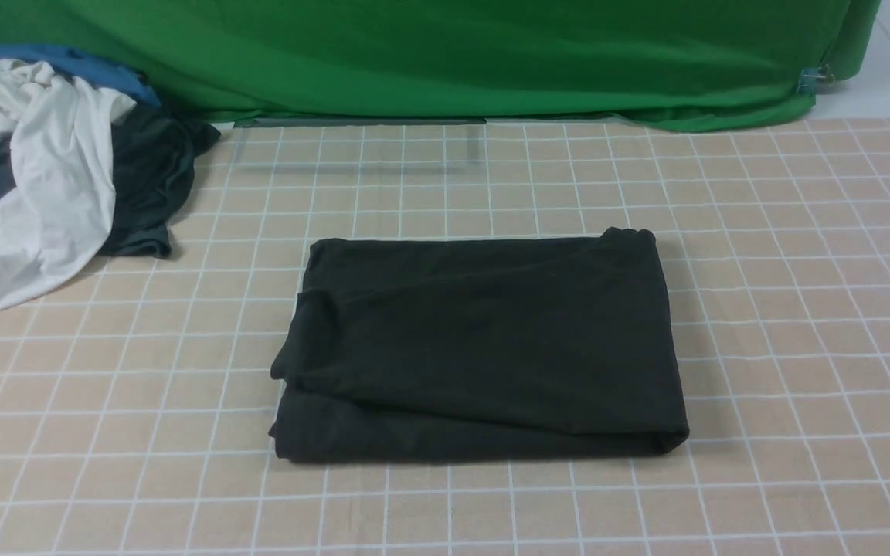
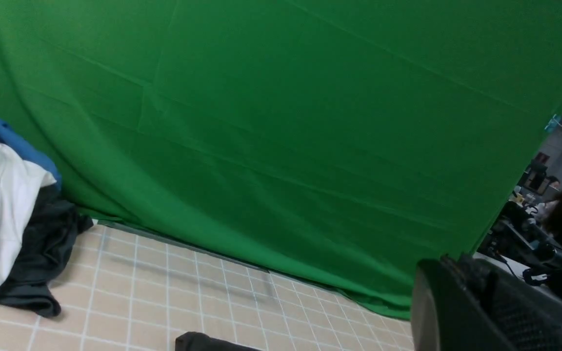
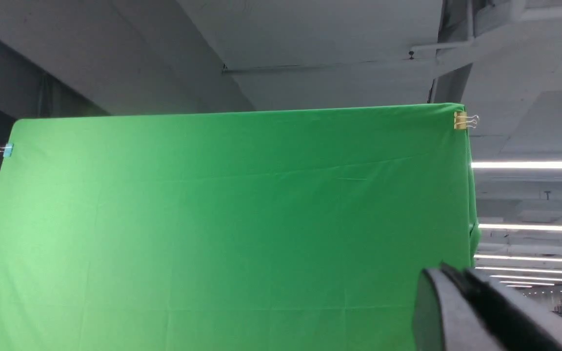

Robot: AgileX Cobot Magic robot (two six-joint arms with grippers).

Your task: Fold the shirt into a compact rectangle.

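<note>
The black shirt (image 1: 484, 347) lies folded into a thick rectangle in the middle of the checked table, with no print showing. One corner of the shirt (image 2: 203, 342) peeks into the left wrist view. Neither arm appears in the front view. My left gripper (image 2: 449, 263) is raised and away from the shirt, its dark fingers pressed together with nothing between them. My right gripper (image 3: 449, 268) points up at the green backdrop and ceiling, its fingers slightly open and empty.
A pile of clothes sits at the table's far left: a white garment (image 1: 35, 193), a blue one (image 1: 66, 62) and a dark charcoal one (image 1: 147, 185). A green backdrop (image 1: 445, 54) hangs along the far edge of the table.
</note>
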